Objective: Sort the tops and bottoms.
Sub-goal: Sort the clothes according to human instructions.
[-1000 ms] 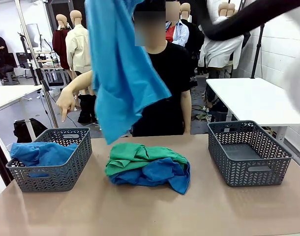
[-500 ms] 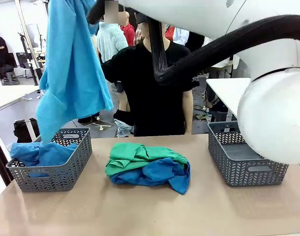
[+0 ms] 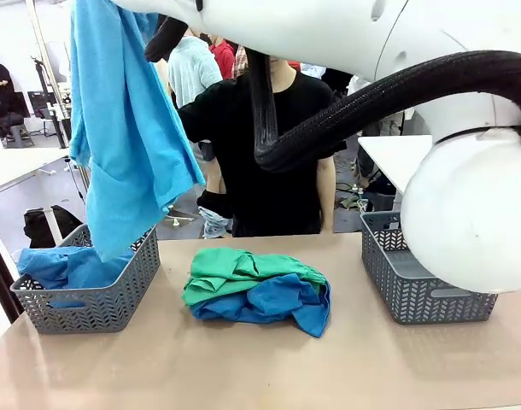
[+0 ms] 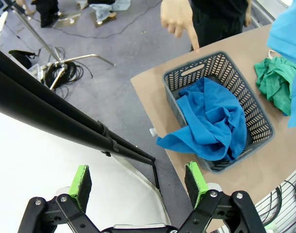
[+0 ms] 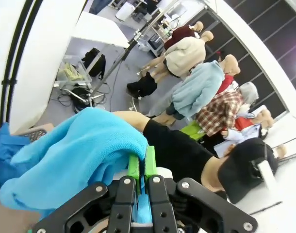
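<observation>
Three blue garments and one green one are on show, with two grey lattice baskets. The sky-blue top [image 3: 124, 128] hangs high over the bench's left end, pinched between the closed fingers of the right gripper [image 5: 141, 160]. Its lower hem drapes down in front of the far rim of the left basket [image 3: 98, 312]. In that basket lies one royal-blue top [image 3: 68, 266], crumpled and spilling over the left wall. At the middle of the bench [image 3: 243, 367] the emerald-green bottoms [image 3: 235, 272] lie bunched on top of another royal-blue garment [image 3: 273, 306], the two touching. The right basket [image 3: 431, 299] stands at the bench's right end with nothing visible inside.

The left gripper [image 4: 138, 179] hovers off the bench's left edge above the floor, its fingers spread wide with nothing between them.

One person [image 3: 260, 154] in a black shirt stands at the far side. From the left wrist view the person's hand [image 4: 179, 17] points an index finger down at the left basket's far rim. The right arm [image 3: 465, 205], white with a black ribbed hose, crosses the whole upper picture. Its big joint covers the right basket's upper right part, and the hanging cloth hides the person's pointing arm in the front view. A black stand [image 4: 65, 116] and loose cables lie on the floor beside the bench.
</observation>
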Robot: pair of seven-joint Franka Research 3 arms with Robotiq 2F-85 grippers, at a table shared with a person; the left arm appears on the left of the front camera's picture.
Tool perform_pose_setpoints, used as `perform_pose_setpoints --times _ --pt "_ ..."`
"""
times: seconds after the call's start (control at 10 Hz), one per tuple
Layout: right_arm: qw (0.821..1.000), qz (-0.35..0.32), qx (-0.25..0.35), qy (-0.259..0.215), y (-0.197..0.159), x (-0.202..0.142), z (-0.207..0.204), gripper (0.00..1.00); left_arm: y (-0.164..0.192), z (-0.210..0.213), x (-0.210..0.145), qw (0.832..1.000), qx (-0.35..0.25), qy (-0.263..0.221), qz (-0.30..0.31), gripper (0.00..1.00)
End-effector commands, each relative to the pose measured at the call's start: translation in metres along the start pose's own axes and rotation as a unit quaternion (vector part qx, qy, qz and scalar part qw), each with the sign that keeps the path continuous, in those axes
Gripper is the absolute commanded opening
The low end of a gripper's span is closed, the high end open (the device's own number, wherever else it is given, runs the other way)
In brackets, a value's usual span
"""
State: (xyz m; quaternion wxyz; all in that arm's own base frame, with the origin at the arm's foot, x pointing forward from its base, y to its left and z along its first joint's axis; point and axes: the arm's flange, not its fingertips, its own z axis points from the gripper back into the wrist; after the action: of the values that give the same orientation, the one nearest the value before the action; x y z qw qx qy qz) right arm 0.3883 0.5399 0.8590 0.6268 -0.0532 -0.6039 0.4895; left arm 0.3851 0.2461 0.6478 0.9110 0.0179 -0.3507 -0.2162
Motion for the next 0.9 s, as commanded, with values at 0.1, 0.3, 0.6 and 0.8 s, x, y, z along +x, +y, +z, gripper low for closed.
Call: perform_pose_setpoints --times 0.1,0.3,0.6,0.8 --pt "1.0 0.007 -0.004 -0.005 -0.006 0.002 0.006 0.0 0.0 0.001 0.001 1.0 -0.002 0.003 0.001 1.0" --pt "1.0 0.007 -0.004 -0.005 -0.006 0.002 0.006 0.0 0.0 0.001 0.001 1.0 -0.002 0.003 0.001 1.0" --pt "1.0 0.007 -0.004 -0.005 -0.006 0.002 0.006 0.0 0.0 0.001 0.001 1.0 -0.002 0.003 0.001 1.0" --pt "1.0 -0.005 0.009 -0.022 -0.013 0.017 -0.025 0.0 0.0 0.001 0.001 1.0 -0.002 0.003 0.001 1.0"
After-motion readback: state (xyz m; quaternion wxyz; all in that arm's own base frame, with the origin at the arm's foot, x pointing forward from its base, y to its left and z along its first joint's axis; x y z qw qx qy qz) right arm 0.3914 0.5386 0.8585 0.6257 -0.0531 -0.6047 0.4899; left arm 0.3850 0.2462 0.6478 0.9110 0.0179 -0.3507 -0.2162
